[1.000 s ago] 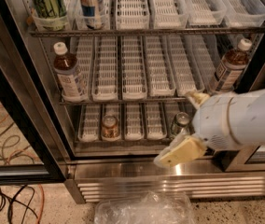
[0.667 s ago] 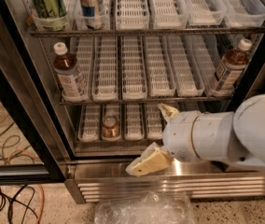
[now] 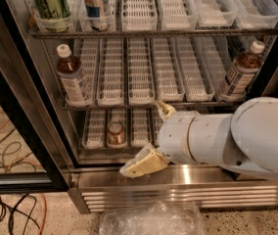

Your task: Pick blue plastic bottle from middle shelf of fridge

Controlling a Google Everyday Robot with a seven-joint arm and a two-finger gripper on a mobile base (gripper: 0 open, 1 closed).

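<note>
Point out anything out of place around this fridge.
Crumpled clear plastic lies on the floor before the steel grille, and loose cables tangle at left; neither belongs there. The pincer hangs open in front of the bottom shelf.

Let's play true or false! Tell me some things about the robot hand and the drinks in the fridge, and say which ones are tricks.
1. The gripper is holding a bottle. False: the gripper is open and empty, low down in front of the bottom shelf.
2. The brown plastic bottle stands upright at the left end of the middle shelf. True.
3. That bottle has a red cap. False: its cap is white.
4. A gold can sits on the bottom shelf. True.
5. Only one bottle is on the middle shelf. False: a second bottle stands at the right end.
</note>
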